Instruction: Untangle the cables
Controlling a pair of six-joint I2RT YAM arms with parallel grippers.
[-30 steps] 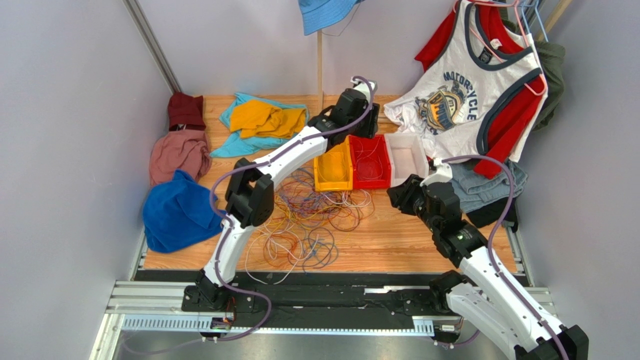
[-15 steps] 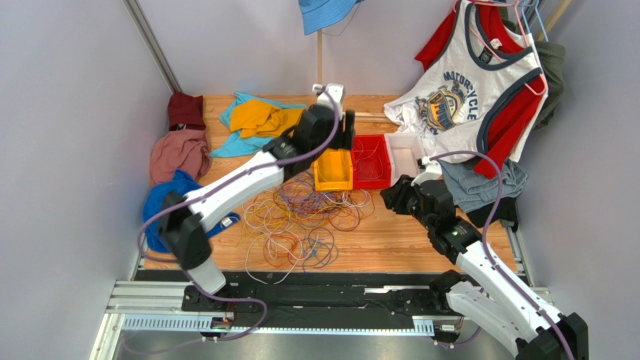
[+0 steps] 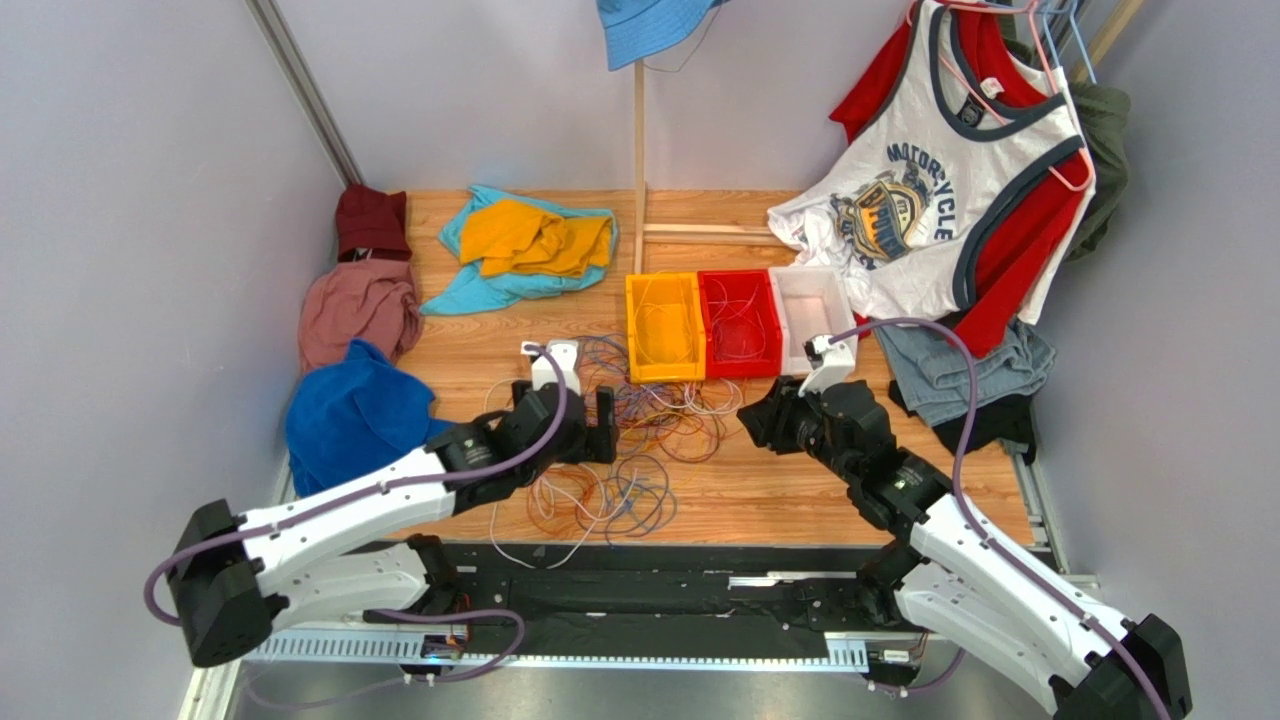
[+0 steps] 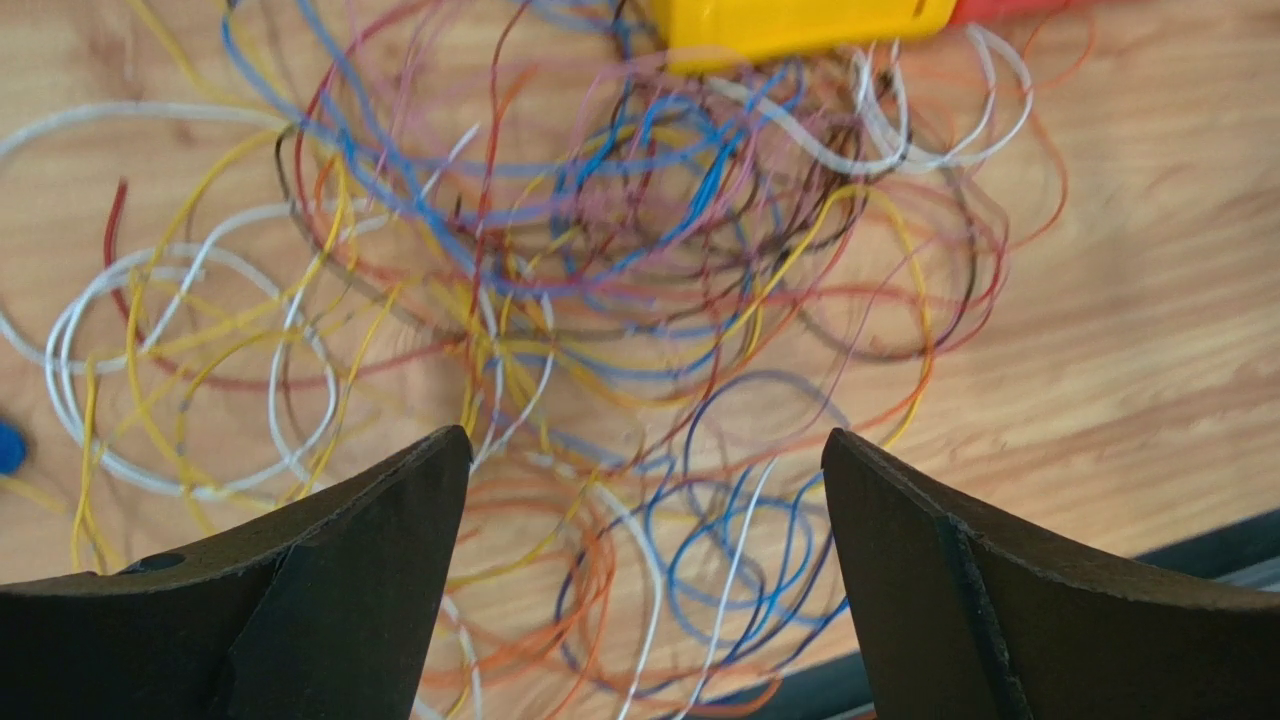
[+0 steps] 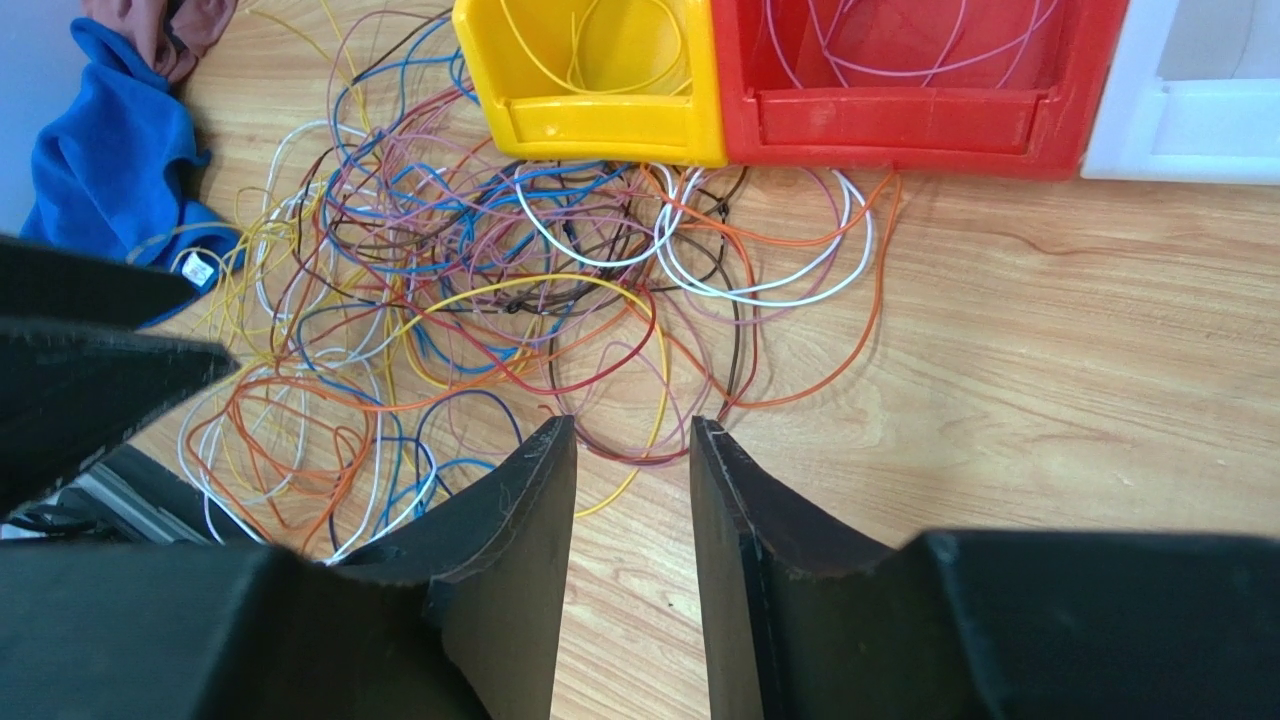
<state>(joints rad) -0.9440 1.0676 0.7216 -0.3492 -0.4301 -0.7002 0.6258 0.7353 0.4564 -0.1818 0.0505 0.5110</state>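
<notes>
- Cables [image 3: 631, 428] lie as one tangled heap on the wooden table [image 3: 842, 480], centre of the overhead view, spreading from the front of the bins toward 6 o'clock; a few strands already lie inside the yellow bin [image 3: 664, 327] and the red bin [image 3: 739, 323].
- Change noted: a second ago the left arm reached to 12 o'clock over the bins; it has since swung back low, and the left gripper [image 3: 598, 425] now sits at the heap's 9 o'clock edge. Its jaws have spread wide and hold nothing.
- Reading of that change: a delivery to the bins looks finished, and the arm is placed for a fresh pick. Most of the tangle remains, so the task is far from done.
- Right gripper [image 3: 759, 420] waits at the heap's 3 o'clock side, jaws partly parted with only a narrow gap, nothing between them.
- Left wrist view: shows individual blue, orange and white loops directly between the fingers [image 4: 346, 585], overlaps the overhead view blurs together.
- Right wrist view: shows the bin contents, yellow strands in yellow, pale pink ones in red, and a blue cloth [image 5: 120, 150] at 10 o'clock; the white bin [image 5: 1187, 105] is only partly in frame there.
</notes>
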